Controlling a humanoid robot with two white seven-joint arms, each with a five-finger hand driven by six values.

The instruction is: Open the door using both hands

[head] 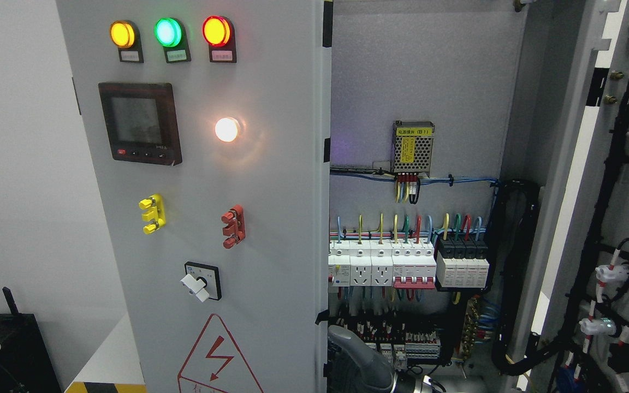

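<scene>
One robot hand (363, 363) low beside the left door (211, 218) edge, grip unclear; right door (609, 218) swung wide.

The cabinet door (271, 218) is painted sheet metal, smooth and matt grey. Its round lamps (217, 30) are glossy, see-through plastic, and the small screen (140, 123) sits in a dark, slightly shiny plastic frame. The back panel (429, 82) inside looks like matt grey metal with a fine grain. The power box (413, 146) has a perforated bare-metal cover. The breakers (383, 267) are smooth white plastic, and the wires (445, 180) wear glossy coloured plastic sleeves.
</scene>
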